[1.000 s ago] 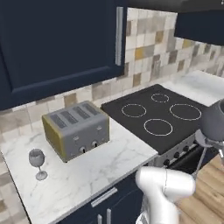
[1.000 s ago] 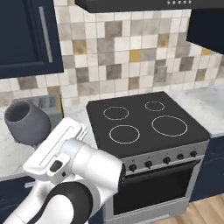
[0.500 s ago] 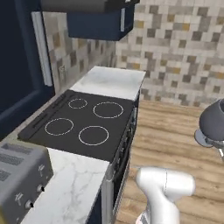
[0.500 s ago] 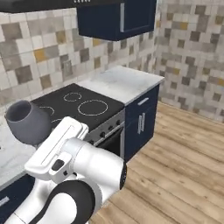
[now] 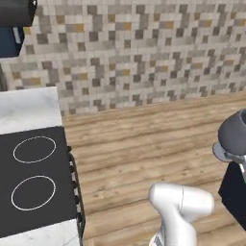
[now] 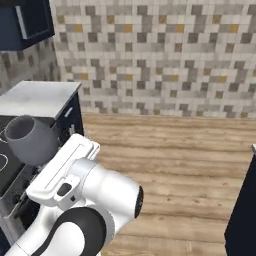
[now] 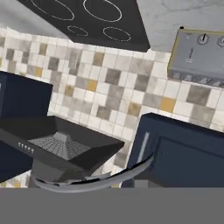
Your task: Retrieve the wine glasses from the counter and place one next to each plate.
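Observation:
A smoky-grey wine glass (image 5: 234, 133) hangs at the right edge of the left base view, and its bowl (image 6: 30, 141) shows beside my white arm in the right base view. My gripper (image 5: 240, 161) is shut on it, just under the bowl. The glass's round foot (image 7: 94, 180) curves across the bottom of the hand view. That view is upside down and shows the marble counter (image 7: 175, 17) at the top. The plates are out of view.
A grey toaster (image 7: 199, 57) stands on the counter next to the black cooktop (image 5: 33, 182). A short marble top (image 5: 26, 108) lies beyond the stove. Wooden floor (image 6: 175, 155) runs to a tiled wall (image 6: 150, 55). A dark navy cabinet (image 6: 242, 215) stands at the right.
Both base views have swung right, away from the toaster counter and stove towards the wooden floor and tiled wall. The wine glass has stayed in my grip.

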### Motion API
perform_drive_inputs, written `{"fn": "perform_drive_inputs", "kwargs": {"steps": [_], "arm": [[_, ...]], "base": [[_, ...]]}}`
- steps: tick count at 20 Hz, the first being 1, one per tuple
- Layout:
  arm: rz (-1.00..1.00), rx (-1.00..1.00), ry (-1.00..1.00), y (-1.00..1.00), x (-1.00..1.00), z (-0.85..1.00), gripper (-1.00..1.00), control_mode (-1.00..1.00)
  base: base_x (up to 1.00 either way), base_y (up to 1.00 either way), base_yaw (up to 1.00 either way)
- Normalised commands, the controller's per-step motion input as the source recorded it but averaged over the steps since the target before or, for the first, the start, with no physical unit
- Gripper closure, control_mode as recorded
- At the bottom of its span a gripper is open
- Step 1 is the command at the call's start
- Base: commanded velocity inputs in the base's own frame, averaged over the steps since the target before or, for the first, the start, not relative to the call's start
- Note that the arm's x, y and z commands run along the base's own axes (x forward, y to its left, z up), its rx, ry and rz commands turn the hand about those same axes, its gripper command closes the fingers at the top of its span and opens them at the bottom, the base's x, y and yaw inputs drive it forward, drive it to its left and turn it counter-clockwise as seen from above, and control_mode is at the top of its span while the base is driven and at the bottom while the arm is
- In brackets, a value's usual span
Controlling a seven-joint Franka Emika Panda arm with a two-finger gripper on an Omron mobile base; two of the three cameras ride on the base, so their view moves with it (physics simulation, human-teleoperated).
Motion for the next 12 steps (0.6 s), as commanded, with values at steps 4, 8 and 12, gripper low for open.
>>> {"fn": "perform_drive_inputs", "kwargs": {"steps": [4,8,12], "arm": [[0.00,0.00,0.00,0.00,0.00,0.00,1.00,1.00],[0.00,0.00,0.00,0.00,0.00,0.00,1.00,1.00],[0.00,0.00,0.00,0.00,0.00,0.00,1.00,1.00]], "base": [[-0.02,-0.04,-0.90],[0.00,-0.04,-0.88],[0.00,-0.08,-0.70]]}}
